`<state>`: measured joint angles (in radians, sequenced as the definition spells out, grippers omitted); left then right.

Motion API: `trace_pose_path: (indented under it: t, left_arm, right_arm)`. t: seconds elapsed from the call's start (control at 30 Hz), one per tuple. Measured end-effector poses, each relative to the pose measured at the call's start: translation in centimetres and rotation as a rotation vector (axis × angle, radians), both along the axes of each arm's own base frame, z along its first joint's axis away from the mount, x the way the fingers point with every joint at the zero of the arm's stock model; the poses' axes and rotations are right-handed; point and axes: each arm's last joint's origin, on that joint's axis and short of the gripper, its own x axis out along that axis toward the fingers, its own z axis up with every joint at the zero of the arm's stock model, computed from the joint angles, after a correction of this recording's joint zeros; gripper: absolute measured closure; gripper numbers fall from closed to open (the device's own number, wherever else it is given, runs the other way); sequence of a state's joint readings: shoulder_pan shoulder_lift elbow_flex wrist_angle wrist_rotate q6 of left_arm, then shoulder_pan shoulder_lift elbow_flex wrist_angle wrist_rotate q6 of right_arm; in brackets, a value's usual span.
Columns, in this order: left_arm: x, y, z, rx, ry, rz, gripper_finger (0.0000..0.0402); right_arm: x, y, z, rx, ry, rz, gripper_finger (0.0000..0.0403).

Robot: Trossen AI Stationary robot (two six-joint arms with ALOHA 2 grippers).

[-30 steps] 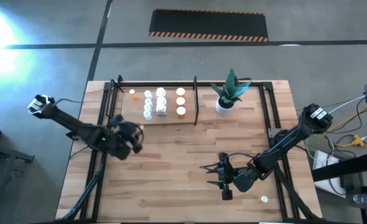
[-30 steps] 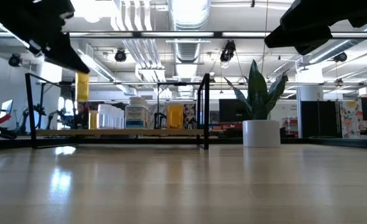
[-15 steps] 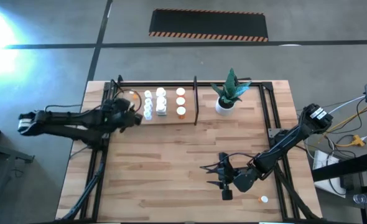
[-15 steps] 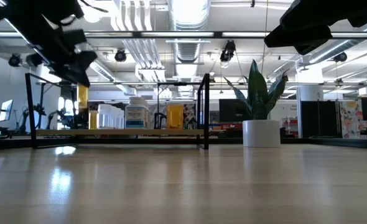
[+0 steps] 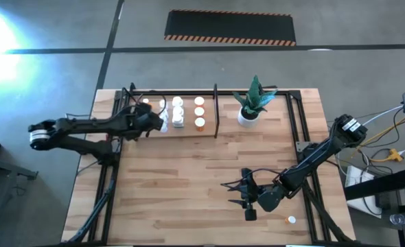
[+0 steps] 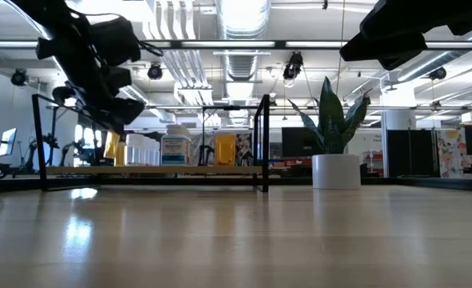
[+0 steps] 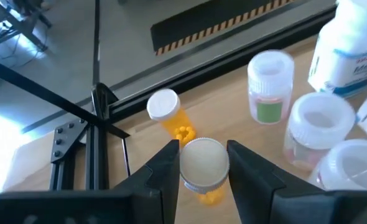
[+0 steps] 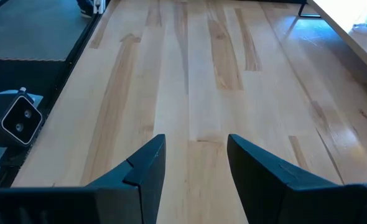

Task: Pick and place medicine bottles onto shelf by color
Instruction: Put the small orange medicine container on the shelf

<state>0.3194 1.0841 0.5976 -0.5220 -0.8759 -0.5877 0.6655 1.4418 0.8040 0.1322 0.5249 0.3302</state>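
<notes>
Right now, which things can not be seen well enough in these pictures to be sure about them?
- Labels on the white bottles: left wrist view, cut off by the edge, print unreadable.
- Lower part of the orange bottle in the left tool: left wrist view, hidden by its cap.
- Small bottle near the right tool: high view, too small to tell its contents.

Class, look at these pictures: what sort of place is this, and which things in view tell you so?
Probably an industrial lab or workshop: exposed ceiling ducts over an open room, a concrete floor with a hazard-striped mat, and a wooden table carrying two robot arms.
</notes>
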Motion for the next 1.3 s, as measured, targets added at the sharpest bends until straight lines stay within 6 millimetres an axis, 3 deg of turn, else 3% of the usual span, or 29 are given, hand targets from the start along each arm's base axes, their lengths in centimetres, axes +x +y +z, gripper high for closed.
trace_pose_path:
  t: [0.47,0.77,1.3]
  left_arm:
    - [1.1,1.2,-2.0,0.015,0.066,0.06,0.0302]
    - [0.7,1.2,-1.7,0.003,0.032,0.059,0.0299]
    - [0.0,1.2,-1.4,-0.009,-0.023,0.076,0.0229]
  right_arm:
    - [0.0,0.0,0.0,0.002,0.001,-0.001,0.0241]
    - [0.0,0.0,0.0,0.002,0.001,-0.001,0.0241]
    - [0.0,0.0,0.0,0.009,0.001,-0.004,0.0241]
